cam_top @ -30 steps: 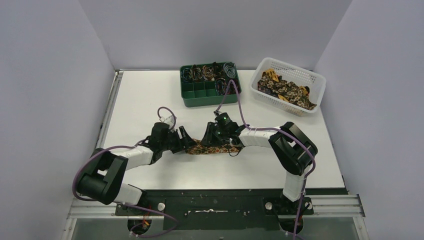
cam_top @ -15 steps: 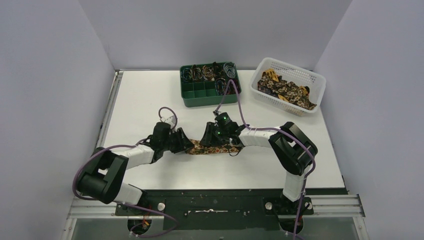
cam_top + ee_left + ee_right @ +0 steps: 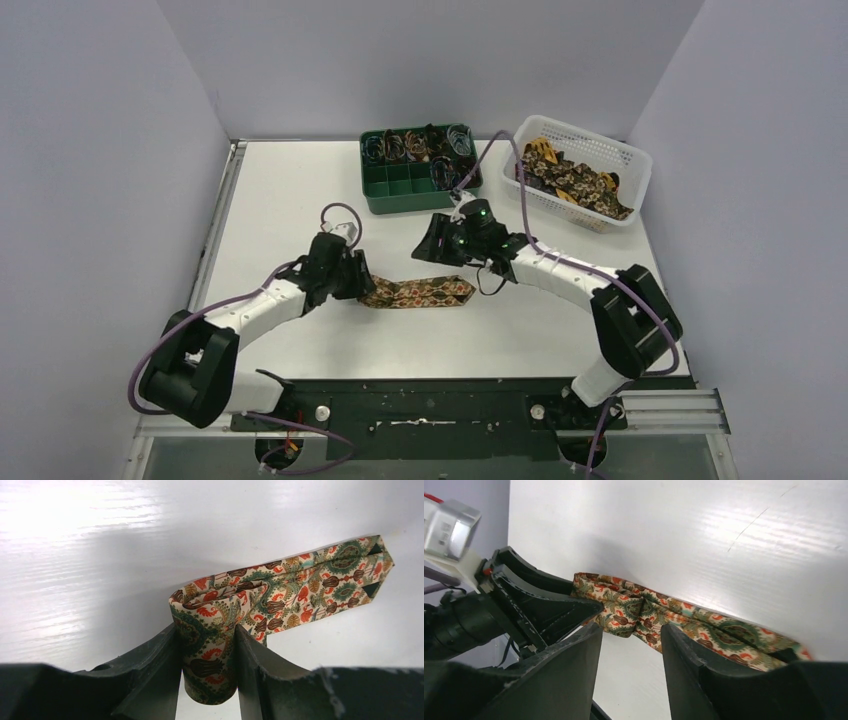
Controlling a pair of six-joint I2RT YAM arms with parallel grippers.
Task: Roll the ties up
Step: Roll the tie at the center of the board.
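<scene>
The right claw (image 3: 432, 245) has lifted off the tie (image 3: 425, 292) toward the green tray (image 3: 400, 204), its jaws parted and empty. The strip lies flat on the desk (image 3: 290, 200). The left claw (image 3: 206, 645) pinches the folded end, likely anchoring the roll's first turn.

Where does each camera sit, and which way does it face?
Top external: above, behind the robot, looking down at the table; left arm, right arm show.
Left wrist: on the left gripper, facing down; its fingers pinch the tie.
Right wrist: on the right gripper, facing the left gripper; own fingers open.
Shared: every view shows the tie.
</scene>
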